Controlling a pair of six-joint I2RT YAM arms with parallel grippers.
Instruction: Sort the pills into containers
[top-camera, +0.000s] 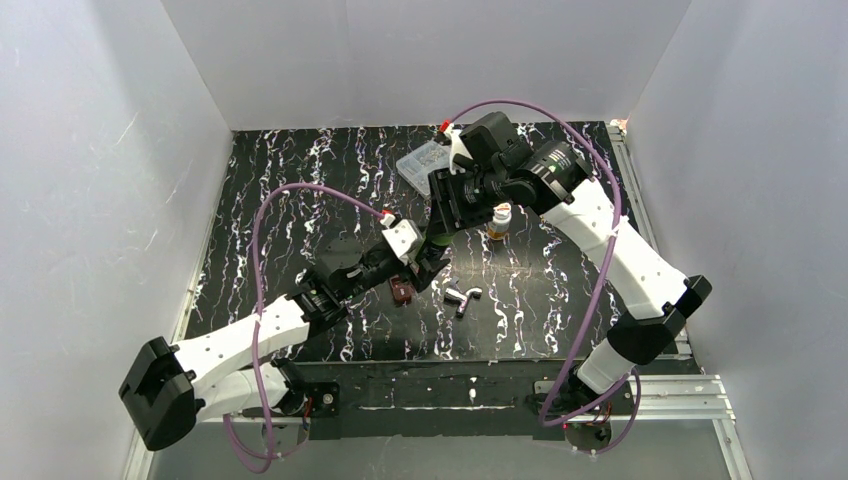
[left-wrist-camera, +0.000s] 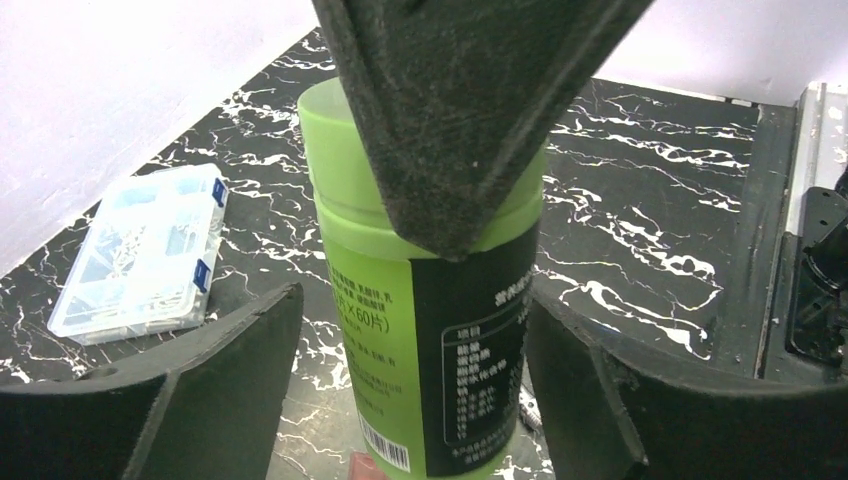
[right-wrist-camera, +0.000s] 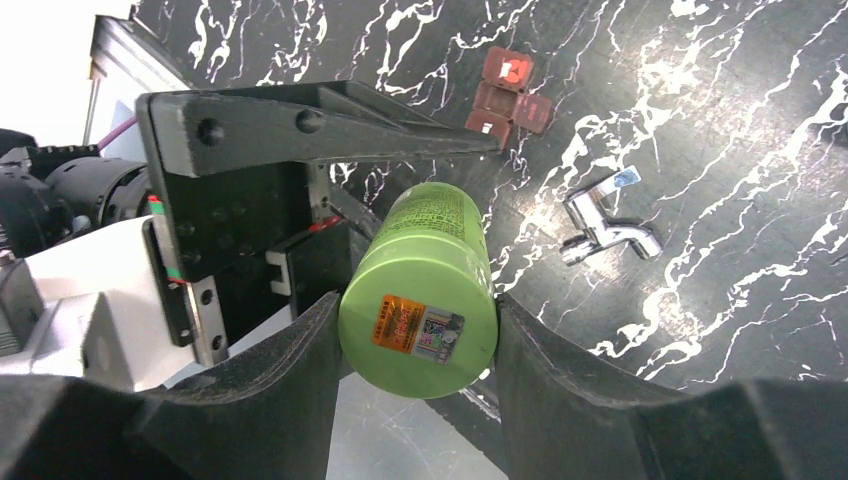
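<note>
Right wrist view: the right jaws squeeze the green bottle (right-wrist-camera: 418, 320) by its cap. It stands upright between the left jaws, open and not touching.

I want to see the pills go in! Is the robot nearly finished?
Not nearly. Done: nothing sorted shows yet. In hand: the right gripper clamps the green bottle by its cap, and the open left gripper flanks its body. Left: both caps are on, the amber bottle stands untouched, and the clear box sits behind.
</note>
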